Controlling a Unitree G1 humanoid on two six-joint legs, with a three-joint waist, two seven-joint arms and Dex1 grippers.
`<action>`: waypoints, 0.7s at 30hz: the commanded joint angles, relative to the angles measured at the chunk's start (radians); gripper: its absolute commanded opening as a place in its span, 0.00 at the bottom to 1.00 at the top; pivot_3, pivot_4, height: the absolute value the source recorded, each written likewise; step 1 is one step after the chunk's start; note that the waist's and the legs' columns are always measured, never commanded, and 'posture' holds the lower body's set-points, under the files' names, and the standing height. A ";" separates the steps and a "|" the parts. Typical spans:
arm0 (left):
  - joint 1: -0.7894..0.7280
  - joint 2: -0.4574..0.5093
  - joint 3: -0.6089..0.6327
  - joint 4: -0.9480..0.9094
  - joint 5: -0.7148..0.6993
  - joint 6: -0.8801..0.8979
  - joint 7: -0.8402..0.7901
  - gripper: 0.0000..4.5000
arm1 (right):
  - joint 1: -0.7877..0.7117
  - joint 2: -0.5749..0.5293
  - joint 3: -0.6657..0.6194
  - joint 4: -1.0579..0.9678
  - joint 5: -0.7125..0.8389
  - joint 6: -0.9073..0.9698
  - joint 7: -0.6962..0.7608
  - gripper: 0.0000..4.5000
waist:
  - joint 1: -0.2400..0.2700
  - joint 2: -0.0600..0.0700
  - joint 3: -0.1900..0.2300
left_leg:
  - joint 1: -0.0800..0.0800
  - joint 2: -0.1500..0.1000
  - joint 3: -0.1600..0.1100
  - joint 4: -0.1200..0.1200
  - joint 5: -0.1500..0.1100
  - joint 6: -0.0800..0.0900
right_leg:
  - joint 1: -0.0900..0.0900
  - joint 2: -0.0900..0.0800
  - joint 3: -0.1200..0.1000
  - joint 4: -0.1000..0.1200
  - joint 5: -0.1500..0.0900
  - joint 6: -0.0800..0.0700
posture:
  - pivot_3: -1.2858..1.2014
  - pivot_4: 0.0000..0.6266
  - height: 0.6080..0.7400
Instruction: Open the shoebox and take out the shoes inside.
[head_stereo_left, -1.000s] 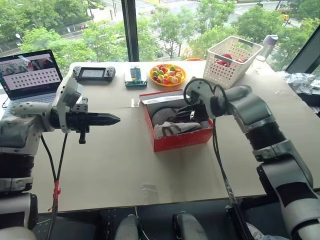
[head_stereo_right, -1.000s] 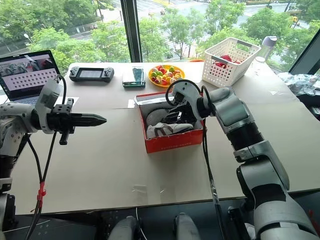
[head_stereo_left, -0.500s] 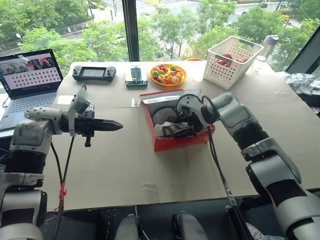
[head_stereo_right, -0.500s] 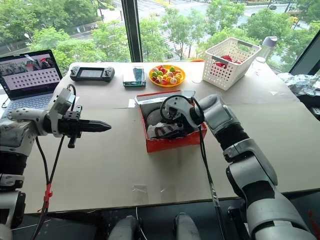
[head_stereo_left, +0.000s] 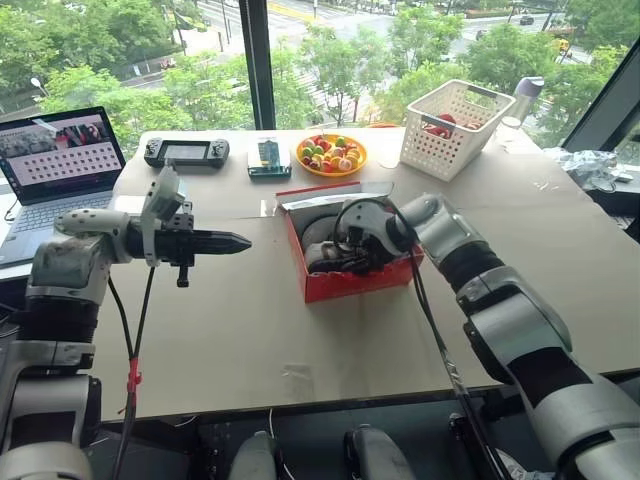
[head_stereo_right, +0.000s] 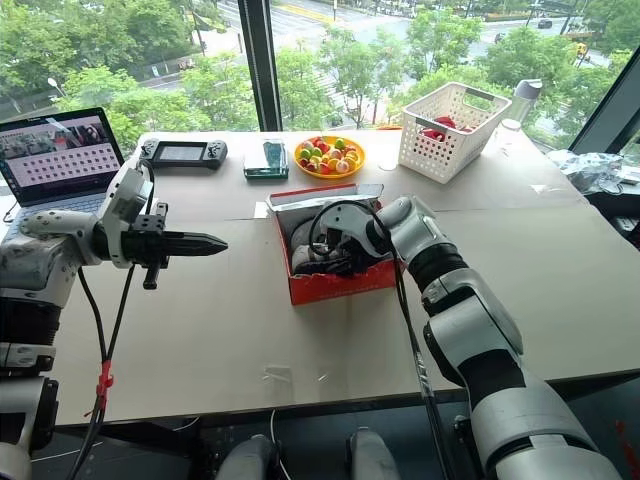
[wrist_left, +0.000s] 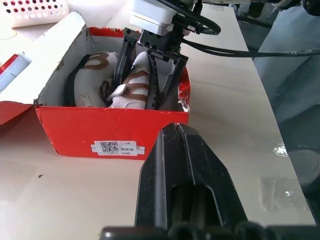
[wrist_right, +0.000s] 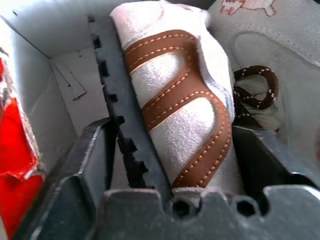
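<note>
We read the shoes as light, soft-sided suede-like items w/ stiffer soles, not fragile, not slippery; the upper will dent under a pinch, so we judge the best hold is across the heel/mid body, fingers either side. The box (head_stereo_left: 355, 283) sits open mid-table, lid (head_stereo_left: 330, 194) folded back on the far side, greyish-white inside, red wall w/ label facing the L wrist view. Contents: two shoes side by side, the near shoe (wrist_left: 134, 86) w/ brown stripes and the far shoe (wrist_left: 92, 80) w/ dark laces; both inside, none out yet. R gripper (wrist_left: 148, 82) is down in the box, jaws spread part-way and straddling the striped shoe; one finger (wrist_right: 122, 125) stands by its treaded sole, the other side less clear, so we can't tell if it is truly clamped. L gripper (head_stereo_left: 228, 241) is closed on nothing, held level above the table, well apart from the box. Other containers at the far edge: basket (head_stereo_left: 455, 125) w/ red items; plate (head_stereo_left: 331, 153) w/ small coloured pieces.
</note>
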 joint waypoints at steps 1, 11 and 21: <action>-0.010 -0.001 0.026 -0.019 0.002 -0.019 0.008 0.00 | 0.022 -0.014 -0.023 -0.029 -0.004 0.024 0.027 0.54 | 0.000 0.000 0.000 | 0.000 0.000 0.000 0.000 0.000 0.000 | 0.000 0.000 0.000 0.000 0.000 0.000 | 0.52 0.24 0.98; -0.012 -0.011 0.018 -0.010 0.011 -0.028 0.009 0.00 | 0.077 -0.083 -0.135 -0.351 0.107 0.143 0.138 0.35 | 0.000 0.001 0.001 | -0.004 0.000 0.000 0.000 0.000 0.000 | -0.004 0.000 0.000 0.001 0.003 0.000 | 0.52 0.24 0.98; -0.010 -0.021 0.012 -0.011 0.025 -0.029 0.003 0.00 | 0.092 -0.108 -0.240 -0.503 0.215 0.236 0.107 0.35 | 0.000 0.001 0.001 | -0.007 0.000 0.000 -0.001 0.000 0.000 | -0.006 0.000 -0.001 0.000 0.002 0.001 | 0.52 0.24 0.98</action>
